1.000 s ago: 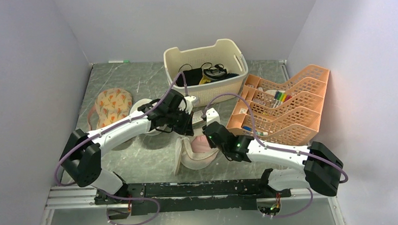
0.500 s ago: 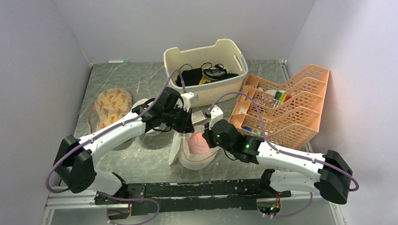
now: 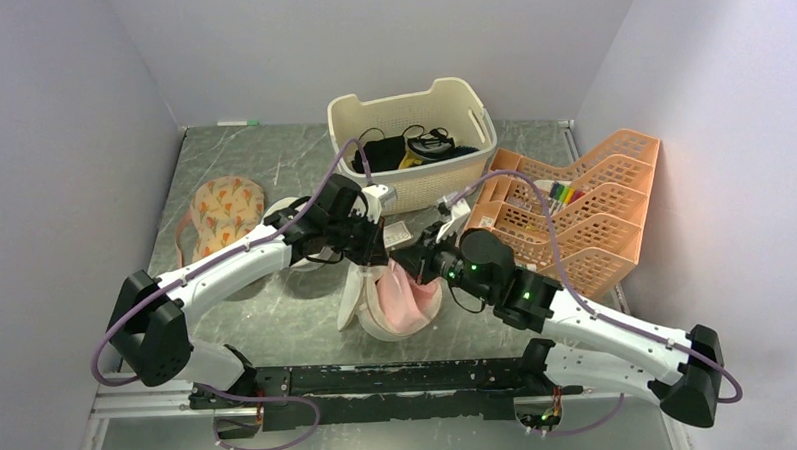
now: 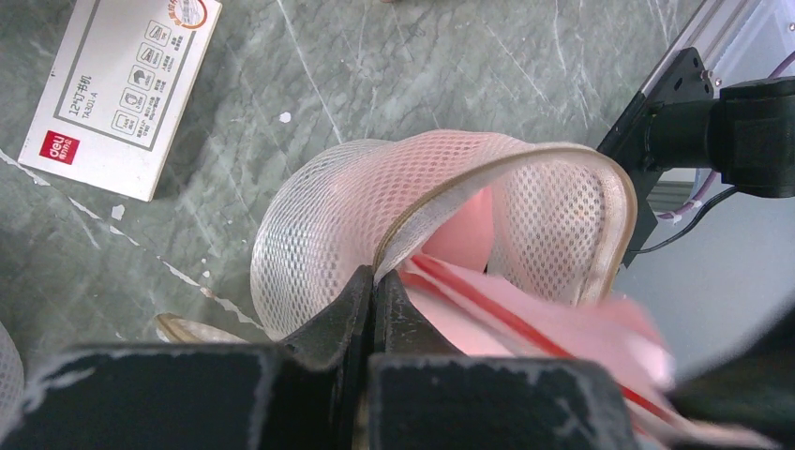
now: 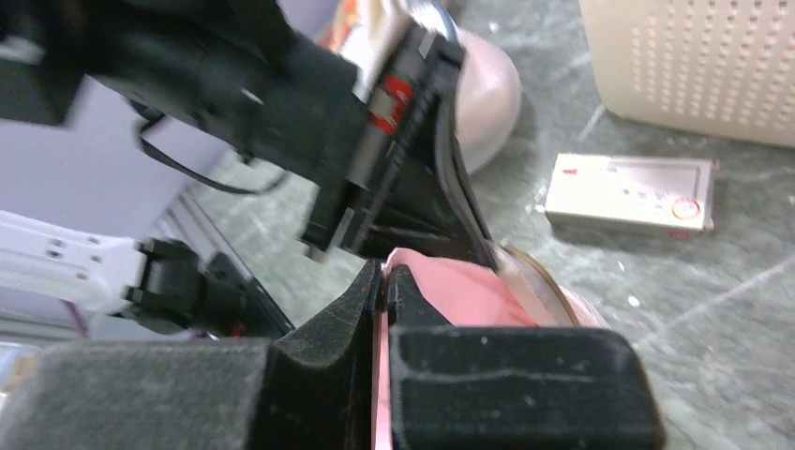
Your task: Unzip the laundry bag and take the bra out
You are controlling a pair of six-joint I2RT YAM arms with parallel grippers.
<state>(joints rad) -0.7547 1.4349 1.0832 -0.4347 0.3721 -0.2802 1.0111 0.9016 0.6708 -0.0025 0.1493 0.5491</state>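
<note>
- Left hand (image 4: 375,281): your fingers are pressed shut on the corded rim of the laundry bag (image 4: 319,225), holding up one side of its open mouth.
- Right hand (image 5: 384,277): your fingers are pinched together on a fold of the pink bra (image 5: 450,291), which trails from the fingertips down into the bag's mouth.
- Laundry bag: it sits on the surface (image 3: 278,319) between the two arms, on the near side of the cream basket (image 3: 423,179). The mouth gapes, so the zip looks already undone.
- Handling, bag: it is white open mesh around a thin, stiffened hoop. Judge it light and floppy, apt to rise with the bra unless you pin the rim. The rim cord is the firmest place to grip, because the mesh itself would probably stretch and snag.
- Handling, bra: it is soft pink fabric with a narrow red strap or trim. It should be light and limp, and its straps or hooks may catch in the mesh. Take it by a bunched fold or a cup edge, not by a strap alone.
- Surroundings: the surface is grey-green, veined like marble and smooth-looking. A flat white printed box (image 4: 117,89) lies just beside the bag. The basket is rigid perforated plastic.
</note>
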